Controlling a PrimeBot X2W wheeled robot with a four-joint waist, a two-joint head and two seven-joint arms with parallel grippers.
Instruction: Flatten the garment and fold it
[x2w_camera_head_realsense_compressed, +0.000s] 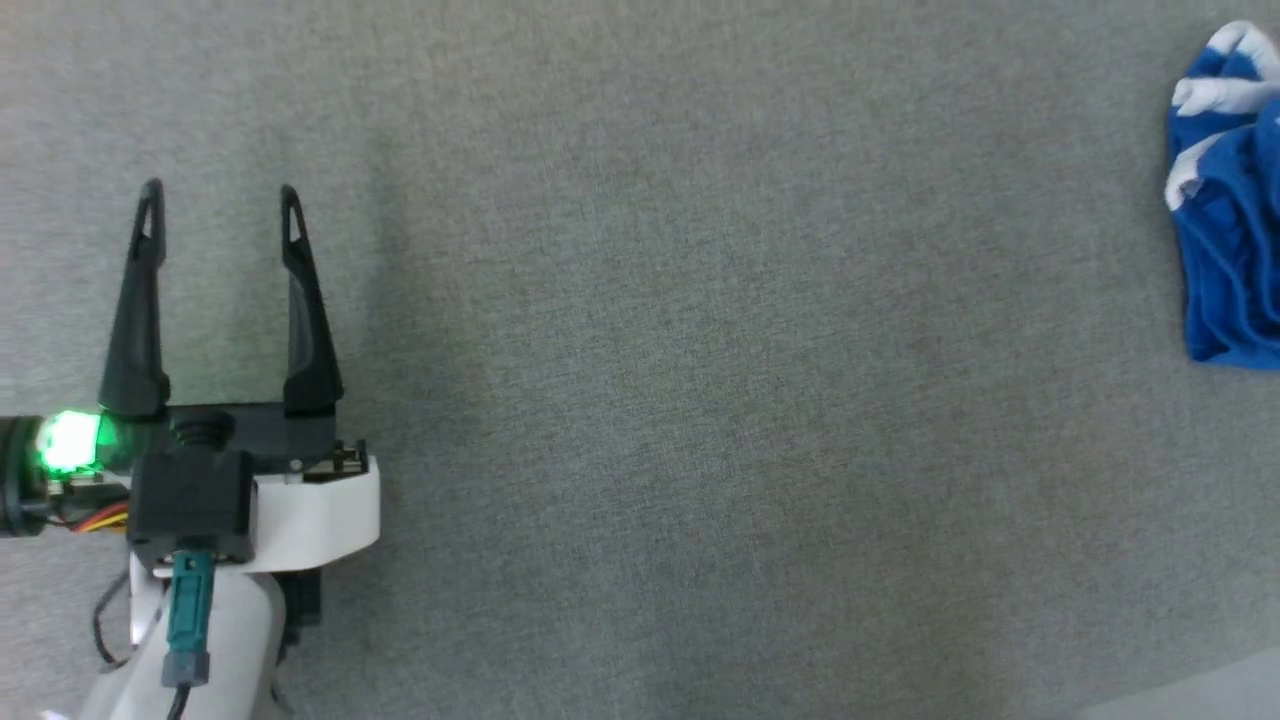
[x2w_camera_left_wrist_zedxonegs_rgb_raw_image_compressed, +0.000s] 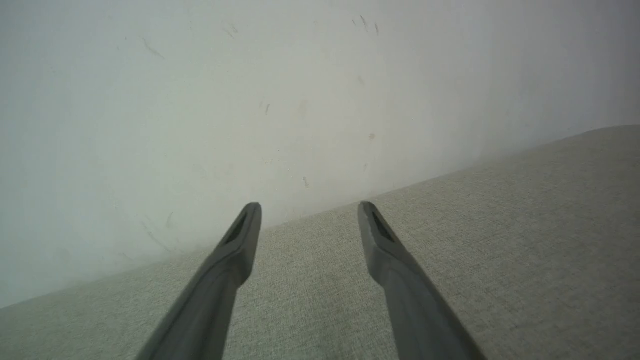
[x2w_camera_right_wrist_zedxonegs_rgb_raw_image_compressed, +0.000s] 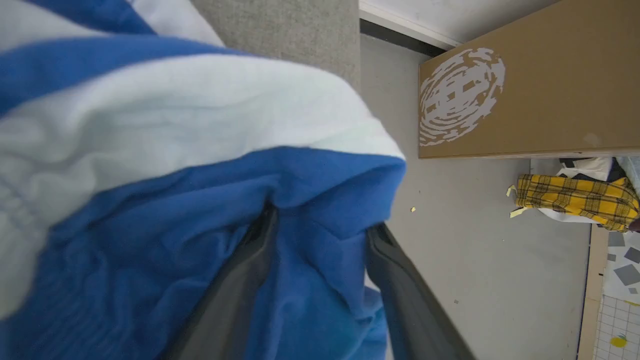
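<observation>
Where the right gripper's (x2w_camera_right_wrist_zedxonegs_rgb_raw_image_compressed: 322, 225) two long dark fingers rise in its wrist view, one bright royal-blue soft garment (x2w_camera_right_wrist_zedxonegs_rgb_raw_image_compressed: 150, 240) with a broad white band bunches over and between them. The fingers stand wide apart, released rather than clenched, and blue cloth fills the gap and covers their tips. Past the cloth lies a pale grey floor (x2w_camera_right_wrist_zedxonegs_rgb_raw_image_compressed: 475, 275). On it sits one flat brown board (x2w_camera_right_wrist_zedxonegs_rgb_raw_image_compressed: 550, 90) bearing one round white swirl print, and one yellow-and-black plaid cloth (x2w_camera_right_wrist_zedxonegs_rgb_raw_image_compressed: 575, 200) lies near that board.

From the head camera, the left gripper (x2w_camera_head_realsense_compressed: 220, 200) sits at the lower left, its two fingers spread and released, with one green light (x2w_camera_head_realsense_compressed: 68, 440) glowing at its base. It hangs over a grey woven surface (x2w_camera_head_realsense_compressed: 700, 400). The garment is crumpled at the far right edge of that surface, well apart from the left gripper. Beyond the left fingers in their wrist view, the surface meets a scuffed white wall (x2w_camera_left_wrist_zedxonegs_rgb_raw_image_compressed: 250, 100).
</observation>
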